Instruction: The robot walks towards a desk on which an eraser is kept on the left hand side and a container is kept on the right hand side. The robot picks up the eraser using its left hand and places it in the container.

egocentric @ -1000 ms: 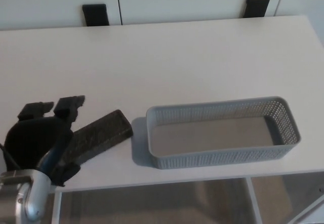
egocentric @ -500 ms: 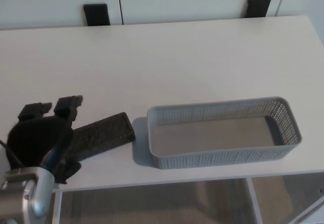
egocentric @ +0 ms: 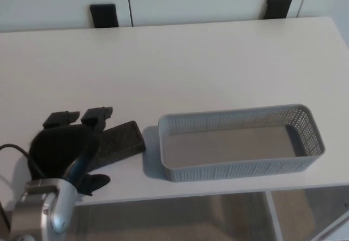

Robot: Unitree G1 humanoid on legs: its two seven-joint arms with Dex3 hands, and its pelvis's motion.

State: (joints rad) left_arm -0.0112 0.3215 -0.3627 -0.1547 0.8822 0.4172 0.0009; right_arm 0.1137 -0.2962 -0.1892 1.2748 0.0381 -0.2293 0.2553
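Your left hand (egocentric: 68, 145) sits over the eraser (egocentric: 119, 141), and the basket (egocentric: 240, 167) has nothing in it.

Look at the lower left of the frame: your black left hand covers the left end of the dark eraser, with two fingers (egocentric: 98, 115) pointing up past it and the thumb (egocentric: 94, 182) low by the desk's (egocentric: 180, 66) front edge. The hand is open and has not closed on the eraser. The eraser lies flat on the white desk, and its right end is just beside the basket's left wall but not touching it. The grey basket with holes in its sides fills the lower right, and you see only its bare floor inside. Two black blocks (egocentric: 103, 14) stand behind the desk at the top of the frame.
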